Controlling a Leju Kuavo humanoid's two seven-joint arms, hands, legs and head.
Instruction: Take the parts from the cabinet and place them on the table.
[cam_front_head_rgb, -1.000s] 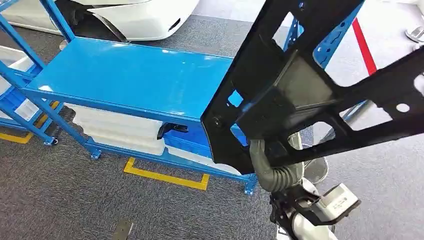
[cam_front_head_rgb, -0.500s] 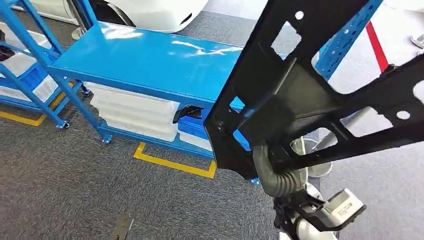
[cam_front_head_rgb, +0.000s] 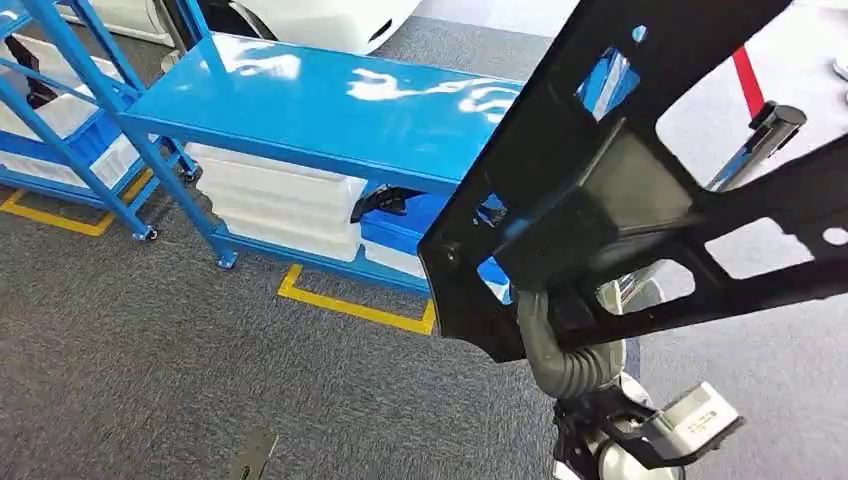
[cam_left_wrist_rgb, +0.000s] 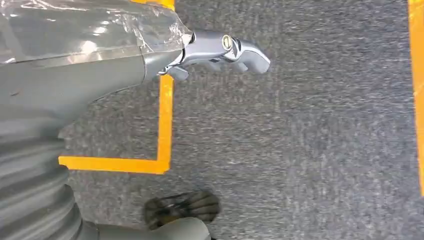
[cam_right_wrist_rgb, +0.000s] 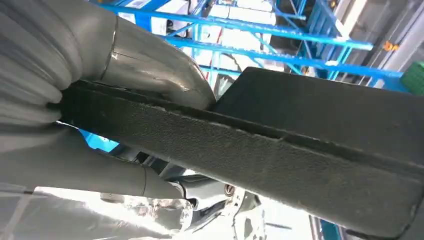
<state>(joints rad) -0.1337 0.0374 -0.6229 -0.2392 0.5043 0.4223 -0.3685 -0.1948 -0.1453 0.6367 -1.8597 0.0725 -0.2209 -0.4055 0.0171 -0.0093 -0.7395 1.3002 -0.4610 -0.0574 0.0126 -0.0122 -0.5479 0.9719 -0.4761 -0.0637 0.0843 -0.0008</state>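
Observation:
A large black plastic part (cam_front_head_rgb: 620, 200) with cut-out openings hangs high at the right of the head view, tilted. My right hand (cam_right_wrist_rgb: 115, 75) grips it along one thick edge (cam_right_wrist_rgb: 260, 155), thumb on one side and fingers on the other. In the head view the part hides that hand and just its ribbed grey wrist (cam_front_head_rgb: 560, 360) shows beneath. The blue table top (cam_front_head_rgb: 330, 100) lies bare ahead to the left of the part. My left hand (cam_left_wrist_rgb: 150, 60) hangs over the grey carpet and holds nothing, its fingers apart.
White bins (cam_front_head_rgb: 280, 200) and a blue bin (cam_front_head_rgb: 400, 235) sit under the table top, with a small black piece (cam_front_head_rgb: 385, 203) between them. A blue rack (cam_front_head_rgb: 70, 110) stands at far left. Yellow tape (cam_front_head_rgb: 350, 305) marks the carpet. A white car body (cam_front_head_rgb: 310, 15) is behind.
The whole picture has shifted: the table and rack now lie further right and higher in view, so the camera has moved. The black part stays in my right hand.

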